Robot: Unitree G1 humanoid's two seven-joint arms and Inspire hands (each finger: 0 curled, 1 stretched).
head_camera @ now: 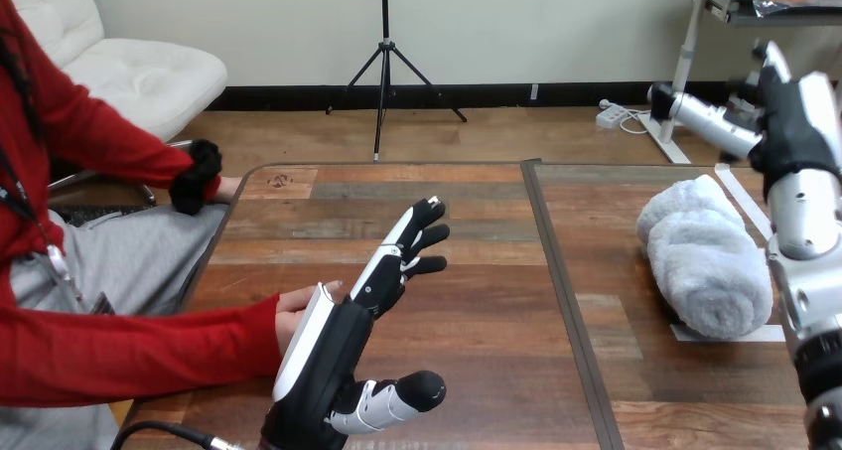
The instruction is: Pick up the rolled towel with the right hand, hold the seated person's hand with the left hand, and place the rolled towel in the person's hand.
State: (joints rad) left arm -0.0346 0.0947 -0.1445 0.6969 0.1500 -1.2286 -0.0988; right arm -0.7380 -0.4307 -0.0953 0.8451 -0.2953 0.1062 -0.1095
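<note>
The rolled white towel [703, 259] lies on the table's right half, on a white marked patch. My right hand [794, 112] hangs raised above and just right of the towel, apart from it. My left hand [382, 281] stands open low in the middle-left, fingers straight and pointing away from me, thumb stuck out to the right. The person's hand [296, 309], in a red sleeve, rests on the table right beside the back of my left hand and is partly hidden by it. I cannot tell whether the two touch. No finger of mine curls round it.
The wooden table [477, 222] has a dark seam down its middle. The person's other hand [228, 187] rests at the table's far left corner. The person sits along the left side.
</note>
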